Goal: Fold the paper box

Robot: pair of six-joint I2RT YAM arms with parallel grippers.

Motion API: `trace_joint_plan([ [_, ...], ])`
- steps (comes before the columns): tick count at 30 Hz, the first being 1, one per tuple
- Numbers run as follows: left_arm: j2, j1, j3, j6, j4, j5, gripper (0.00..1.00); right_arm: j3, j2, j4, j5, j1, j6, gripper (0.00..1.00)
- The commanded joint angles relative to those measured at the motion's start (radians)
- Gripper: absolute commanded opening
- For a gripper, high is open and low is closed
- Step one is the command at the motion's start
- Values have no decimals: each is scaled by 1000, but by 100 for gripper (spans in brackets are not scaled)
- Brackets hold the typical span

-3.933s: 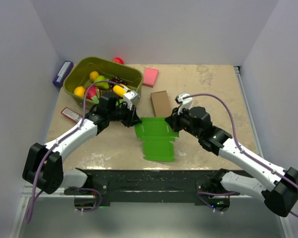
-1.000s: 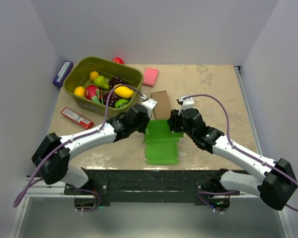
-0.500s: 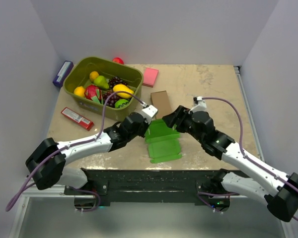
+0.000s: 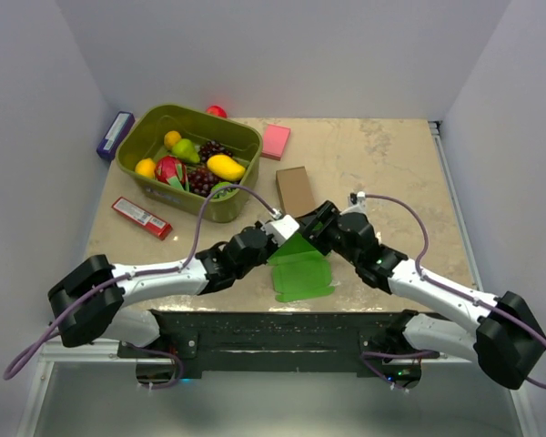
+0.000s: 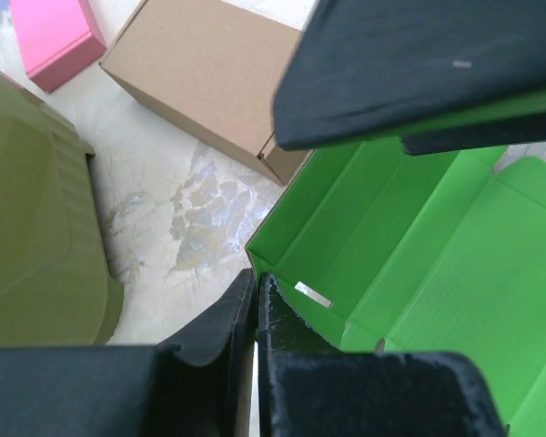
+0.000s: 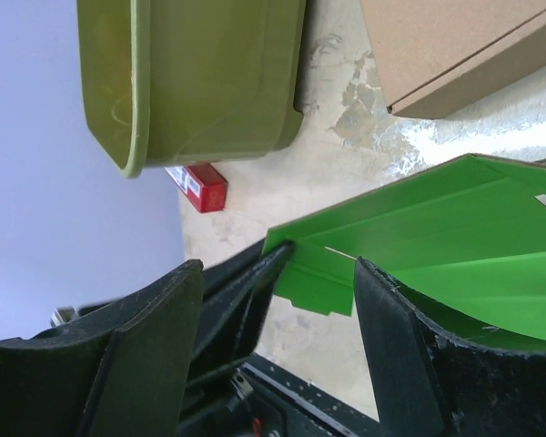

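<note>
The paper box point(image 4: 302, 273) is a bright green die-cut blank at the table's near middle, its far part raised off the surface. In the left wrist view the paper box point(image 5: 419, 246) shows creased walls and a slot. My left gripper point(image 4: 280, 234) is shut on the raised left corner, and its fingertips point(image 5: 256, 287) pinch the card edge. My right gripper point(image 4: 317, 226) hovers just right of it, open. In its own view, the right gripper point(image 6: 278, 291) straddles a green flap point(image 6: 437, 237) without touching it.
A brown cardboard box point(image 4: 294, 188) lies just behind the green card. Further back left stands an olive bin point(image 4: 252, 144) of toy fruit, with a pink pad point(image 4: 275, 141) beside it. A red packet point(image 4: 141, 217) lies left, and a purple box point(image 4: 115, 135) sits at the far left.
My right gripper has opened and let go of the green card. Both grippers have drawn closer together and nearer the front. The card's far part now stands lower.
</note>
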Motion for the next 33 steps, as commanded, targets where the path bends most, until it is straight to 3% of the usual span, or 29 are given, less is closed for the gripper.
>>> trace_joint_plan([
  [1,-24,-34,-29,74,131,-54,2,-32,45,119,61,0,101,69],
  [19,-14,-149,-116,229,281,-128,1,-141,133,268,23,-78,221,65],
  [33,38,-203,-109,310,307,-171,2,-175,165,300,-29,-131,204,50],
])
